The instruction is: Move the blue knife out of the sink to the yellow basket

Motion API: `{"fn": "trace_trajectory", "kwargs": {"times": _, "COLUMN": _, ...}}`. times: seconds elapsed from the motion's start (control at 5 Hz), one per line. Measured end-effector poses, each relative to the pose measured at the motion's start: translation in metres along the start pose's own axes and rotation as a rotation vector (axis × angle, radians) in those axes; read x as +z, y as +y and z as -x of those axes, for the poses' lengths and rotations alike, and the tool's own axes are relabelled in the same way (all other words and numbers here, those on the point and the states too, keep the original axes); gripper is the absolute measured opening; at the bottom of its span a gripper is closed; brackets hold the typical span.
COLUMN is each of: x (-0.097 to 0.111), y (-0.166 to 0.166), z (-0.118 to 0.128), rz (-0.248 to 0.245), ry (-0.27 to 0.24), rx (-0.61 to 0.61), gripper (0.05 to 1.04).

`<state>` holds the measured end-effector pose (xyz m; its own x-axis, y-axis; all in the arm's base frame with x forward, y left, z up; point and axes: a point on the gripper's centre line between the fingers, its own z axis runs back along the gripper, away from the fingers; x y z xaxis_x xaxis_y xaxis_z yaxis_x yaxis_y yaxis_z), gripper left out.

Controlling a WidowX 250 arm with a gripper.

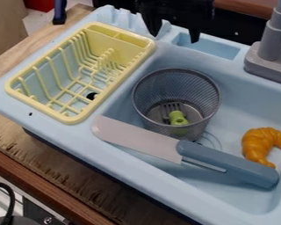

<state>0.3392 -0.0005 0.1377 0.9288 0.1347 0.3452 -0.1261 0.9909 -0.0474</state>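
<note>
Now, black gripper (173,30): at 12 o'clock, fingers parted, gripping nothing.
Blue-handled knife (187,152): at 5 o'clock, slanting over the sink (236,103), ungrasped; the step looks like approach.
Yellow dish basket (124,53): at 10 o'clock, the goal; first the handle needs a descent and pinch.

Blue-handled toy knife (181,148), broad pale rounded blade, lay aslant on the camera side of the jaws of the gripper (173,38), well apart; blade end over the view-left rim, handle over the basin. Light-blue toy sink (131,165) spread below and around the jaws, basin mostly camera side. Yellow slatted basket (65,117), upright, sat view-left of the jaws, on the sink's side ledge.
</note>
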Motion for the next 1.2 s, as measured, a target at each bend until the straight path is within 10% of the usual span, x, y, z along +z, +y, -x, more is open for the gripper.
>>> {"fn": "trace_trajectory", "kwargs": {"times": 0.2, "x": -0.009, "y": 0.000, "z": 0.008, "rz": 0.000, "ry": 0.046, "rx": -0.017, "gripper": 0.999}}
{"fn": "trace_trajectory", "kwargs": {"times": 0.6, "x": 0.003, "y": -0.017, "z": 0.025, "rz": 0.078, "ry": 0.164, "rx": -0.419, "gripper": 0.999}}
{"fn": "trace_trajectory", "kwargs": {"times": 1.2, "x": 0.035, "y": -0.081, "z": 0.075, "rz": 0.232, "ry": 0.173, "rx": -1.057, "gripper": 0.999}}
